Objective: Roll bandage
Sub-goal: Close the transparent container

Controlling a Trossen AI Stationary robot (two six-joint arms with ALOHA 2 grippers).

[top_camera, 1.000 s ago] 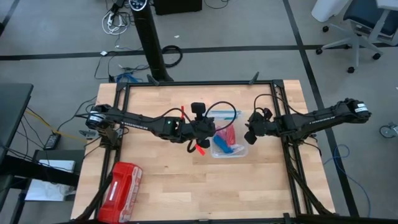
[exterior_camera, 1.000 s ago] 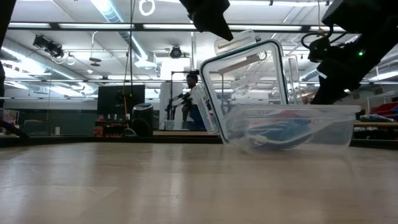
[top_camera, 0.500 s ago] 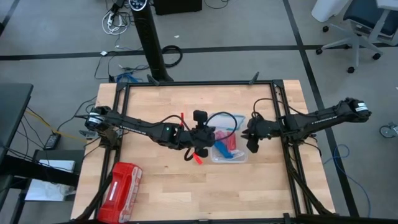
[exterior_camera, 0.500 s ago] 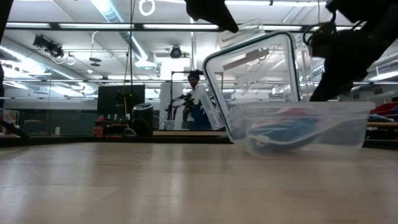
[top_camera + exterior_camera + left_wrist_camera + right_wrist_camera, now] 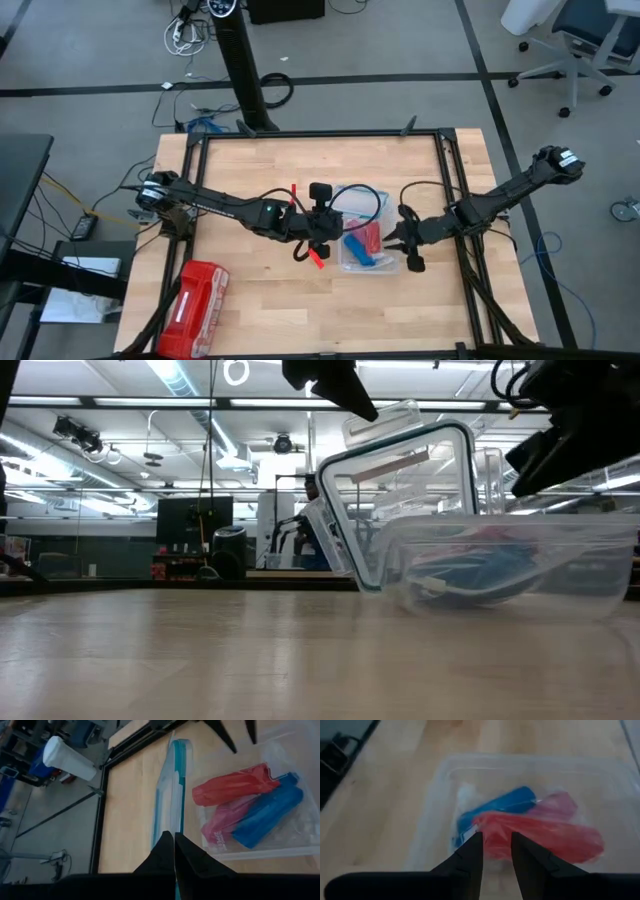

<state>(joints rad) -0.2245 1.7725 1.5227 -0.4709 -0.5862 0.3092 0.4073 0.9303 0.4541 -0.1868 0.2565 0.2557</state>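
A clear plastic container (image 5: pixel 368 250) sits mid-table. In it lie the blue bandage (image 5: pixel 495 809), rolled up, and red-pink rolls (image 5: pixel 232 787). The container's teal-rimmed lid (image 5: pixel 400 500) stands tilted on edge at the container's far side, lower edge down by the container wall. My left gripper (image 5: pixel 322 232) is shut on the lid's top. My right gripper (image 5: pixel 405 250) hovers over the container's right wall with a gap between its fingers (image 5: pixel 475 845). In the low view it stays above the rim. My left gripper pinches the lid's upper edge (image 5: pixel 171 822) between its two shut fingers, coming slanting down from the table's left. The fingers lie in line with the lid's plane. The lid stays raised and tilted, its lower edge (image 5: pixel 365 582) down at the container.
A red zip pouch (image 5: pixel 195 297) lies at the near left corner. A black metal frame (image 5: pixel 320 135) runs round the wooden top. Bare wood lies near and left of the container. Beyond the table are cables, a stand and office chairs.
My right gripper has swung toward the table's near edge along the container's right side, turned, and come up off the rim. The container has slid a little toward the near edge. The lid leans over further, and my left gripper has followed it slightly nearer.
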